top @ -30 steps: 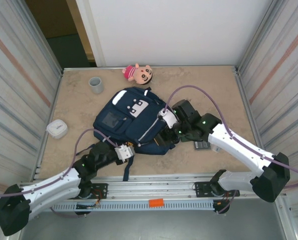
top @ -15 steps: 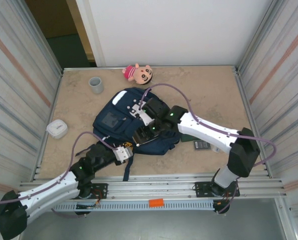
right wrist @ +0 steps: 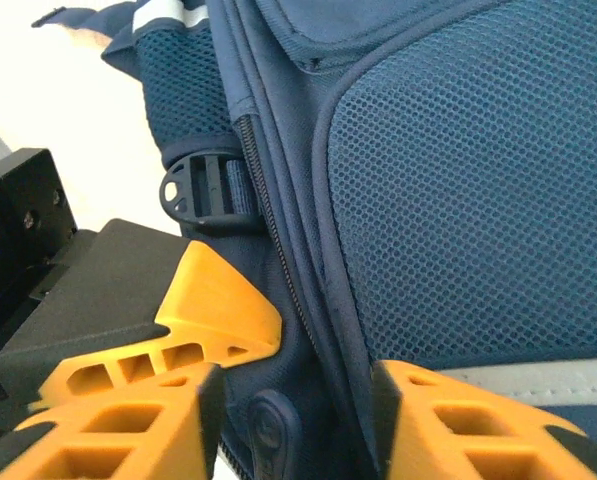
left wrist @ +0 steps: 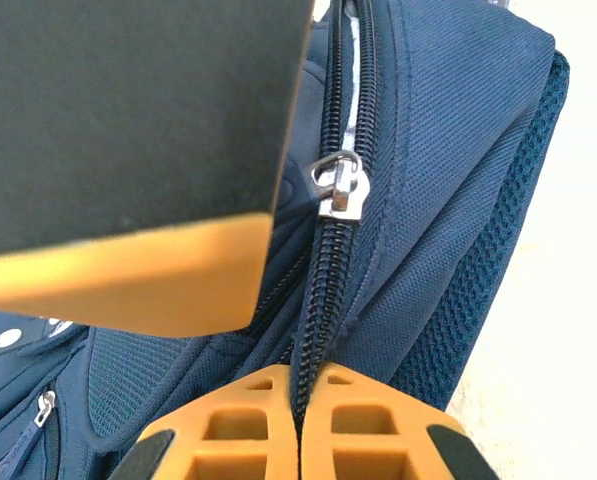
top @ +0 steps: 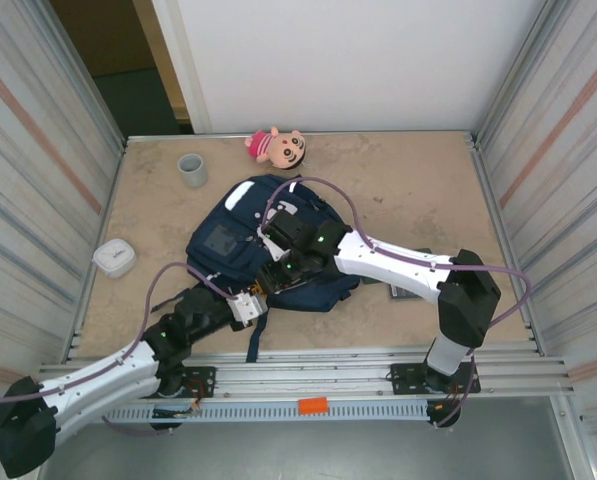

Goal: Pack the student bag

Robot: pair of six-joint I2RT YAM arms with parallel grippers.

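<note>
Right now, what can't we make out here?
- student bag interior: top view, its own fabric covers it.
- right gripper grip: right wrist view, bottom edge crops the fingers.
- dark flat item: top view, right arm covers most.
- left gripper pinch: left wrist view, edge crops fingers.

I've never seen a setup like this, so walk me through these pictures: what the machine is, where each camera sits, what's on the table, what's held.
This is a robot: two arms bolted at the near edge of the table, each ending in a two-finger gripper. One picture looks down from above; the other two come from cameras on the wrists. On the table lie a navy student bag, a pink doll, a grey cup and a small white box. The left gripper is shut on the bag's zip seam. The right gripper has its orange fingers astride the bag's edge; whether they pinch it yet is unclear.
</note>
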